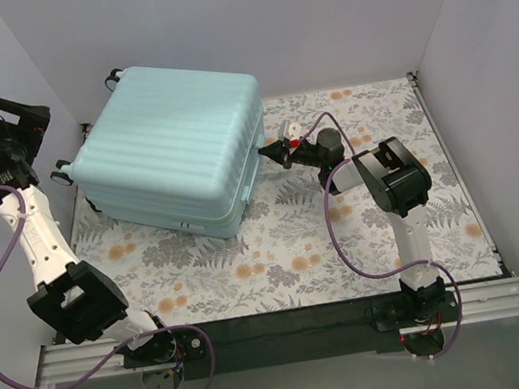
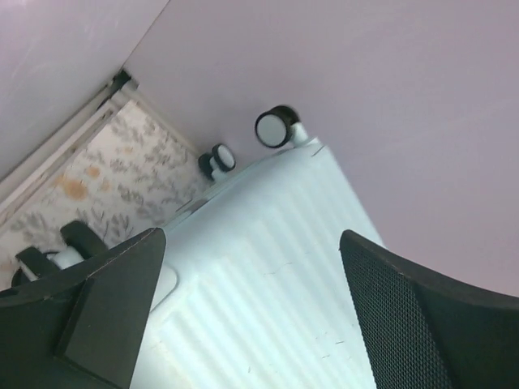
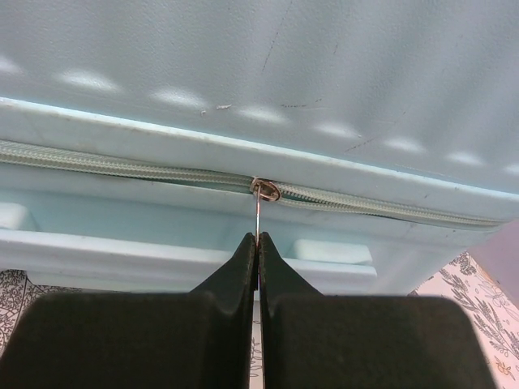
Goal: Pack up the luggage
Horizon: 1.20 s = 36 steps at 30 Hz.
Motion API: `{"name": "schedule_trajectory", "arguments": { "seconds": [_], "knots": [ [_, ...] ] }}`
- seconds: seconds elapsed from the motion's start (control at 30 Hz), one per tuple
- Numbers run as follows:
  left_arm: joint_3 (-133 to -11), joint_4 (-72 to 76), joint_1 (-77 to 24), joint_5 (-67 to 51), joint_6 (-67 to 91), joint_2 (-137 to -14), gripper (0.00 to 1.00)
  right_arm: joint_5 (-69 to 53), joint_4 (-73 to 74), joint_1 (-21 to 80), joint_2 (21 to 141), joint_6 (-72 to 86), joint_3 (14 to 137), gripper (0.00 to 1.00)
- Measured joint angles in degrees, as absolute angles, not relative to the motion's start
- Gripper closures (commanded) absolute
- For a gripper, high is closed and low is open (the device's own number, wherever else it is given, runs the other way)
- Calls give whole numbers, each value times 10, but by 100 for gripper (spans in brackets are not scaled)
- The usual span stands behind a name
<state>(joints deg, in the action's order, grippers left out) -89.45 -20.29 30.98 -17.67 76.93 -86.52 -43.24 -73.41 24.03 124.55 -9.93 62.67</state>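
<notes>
One zipped luggage (image 1: 176, 148), right claw (image 3: 258, 241) pinching its zip pull (image 3: 257, 214), left claw (image 2: 251, 259) spread wide

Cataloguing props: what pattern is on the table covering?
The covering shows grey leaves and orange flowers on white; top external view.

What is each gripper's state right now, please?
The left gripper is open, holding nothing.
The right gripper is shut on the zipper pull of the luggage.
</notes>
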Motion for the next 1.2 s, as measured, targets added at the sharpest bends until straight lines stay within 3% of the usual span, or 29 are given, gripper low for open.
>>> {"name": "schedule_trajectory", "arguments": {
  "seconds": [0.27, 1.2],
  "knots": [
    [-942, -197, 314, -178, 769, -890, 11, -435, -732, 240, 1246, -107, 631, 99],
    [-891, -312, 309, -79, 793, -964, 11, -452, -729, 237, 1247, -109, 644, 99]
  ]
}}
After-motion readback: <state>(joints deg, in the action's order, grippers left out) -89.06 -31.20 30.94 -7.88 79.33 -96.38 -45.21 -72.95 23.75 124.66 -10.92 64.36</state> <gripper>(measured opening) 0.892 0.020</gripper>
